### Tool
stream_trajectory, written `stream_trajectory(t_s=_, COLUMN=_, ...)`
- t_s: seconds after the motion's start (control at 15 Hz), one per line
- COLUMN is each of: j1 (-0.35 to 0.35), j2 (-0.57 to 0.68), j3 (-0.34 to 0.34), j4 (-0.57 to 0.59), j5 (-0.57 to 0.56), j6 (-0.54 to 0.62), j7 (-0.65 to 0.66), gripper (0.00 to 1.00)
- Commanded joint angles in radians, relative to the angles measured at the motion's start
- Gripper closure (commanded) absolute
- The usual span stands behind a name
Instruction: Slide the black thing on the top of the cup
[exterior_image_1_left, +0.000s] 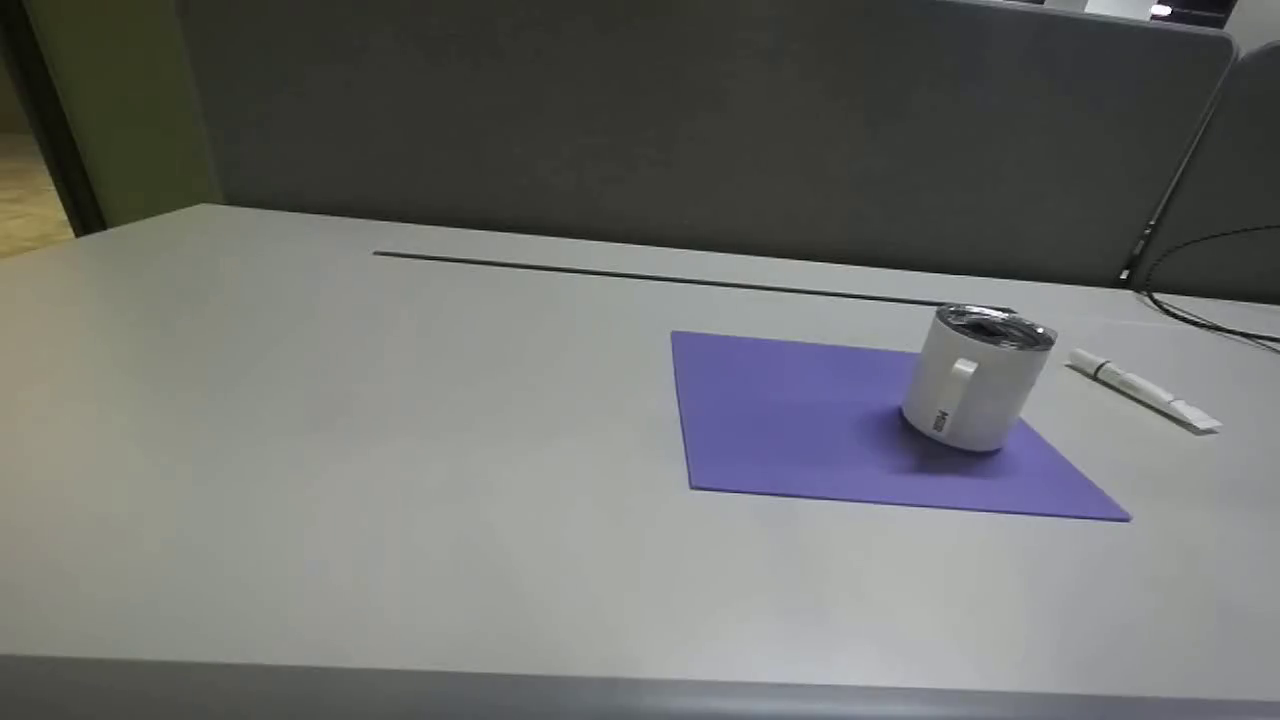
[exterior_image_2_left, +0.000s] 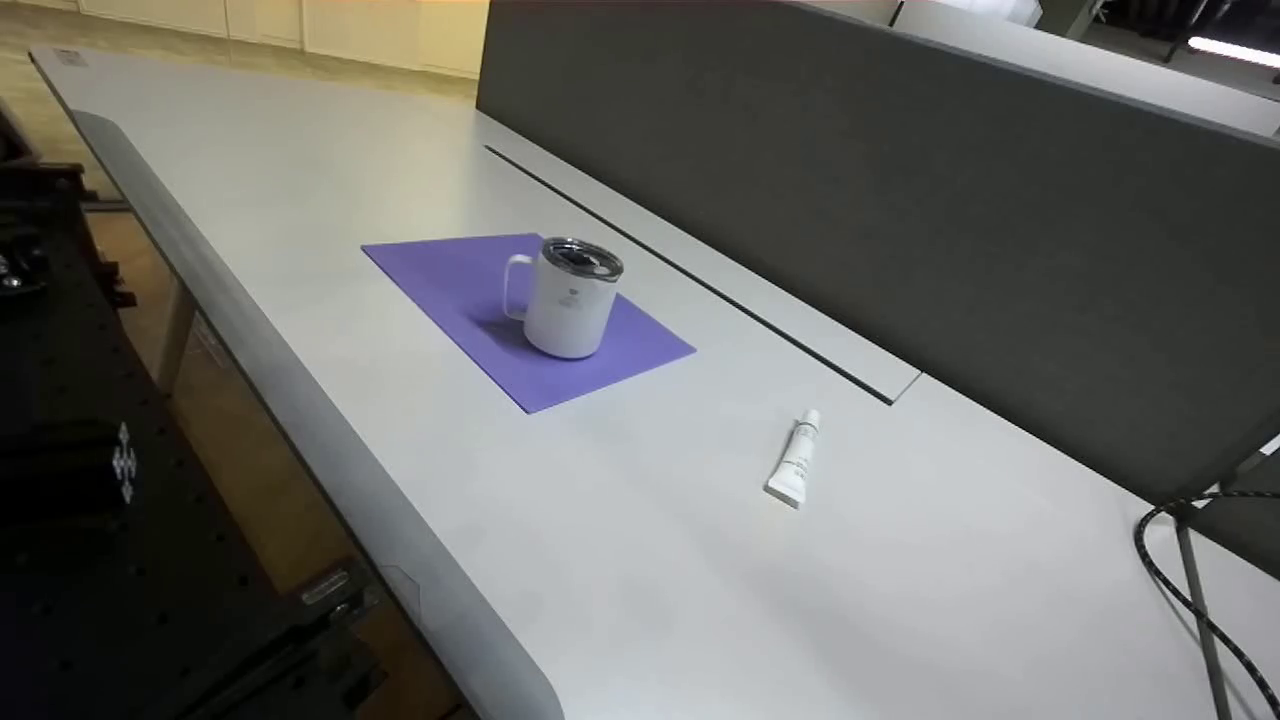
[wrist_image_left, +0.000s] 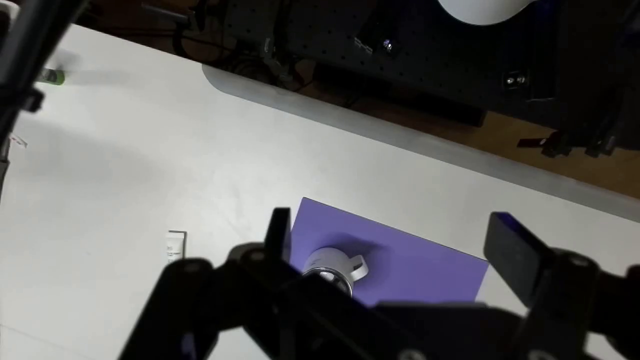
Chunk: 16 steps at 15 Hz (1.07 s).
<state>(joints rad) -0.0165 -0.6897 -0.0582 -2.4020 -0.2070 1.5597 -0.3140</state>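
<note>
The white cup (exterior_image_1_left: 975, 395) stands upright on a purple mat (exterior_image_1_left: 780, 420). It also shows in an exterior view (exterior_image_2_left: 570, 318), with its handle to the left. The black thing (exterior_image_2_left: 573, 257) is a small dark piece on the cup's dark lid; its exact position is hard to tell. In the wrist view my gripper (wrist_image_left: 391, 222) is open, its fingers wide apart with nothing between the pads. It is well above the cup (wrist_image_left: 330, 258), which shows near the left finger. The gripper's body hides part of the lid there. The gripper is out of view in both exterior views.
A slim white tube (exterior_image_1_left: 1145, 390) lies on the table beside the mat. A grey partition (exterior_image_2_left: 900, 220) stands along the table's back edge. A black cable (exterior_image_2_left: 1190, 600) lies at the table's far end. A green-ended object (wrist_image_left: 52, 76) shows at the wrist view's edge.
</note>
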Motion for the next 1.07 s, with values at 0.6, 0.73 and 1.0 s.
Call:
stream_trajectory(t_s=0.6, j1=-0.048, j2=0.068, j3=-0.061, j4=0.002, j5=-0.083, j6=0.367, j7=0.097, gripper=0.25)
stream_trajectory(t_s=0.73, j1=-0.083, j2=0.138, j3=-0.086, j4=0.020, j5=-0.110, j6=0.511, j7=0.112, gripper=0.33)
stream_trajectory(t_s=1.0, j1=-0.155, j2=0.297, j3=-0.111, j4=0.056, j5=-0.125, j6=0.737, j7=0.151, gripper=0.63)
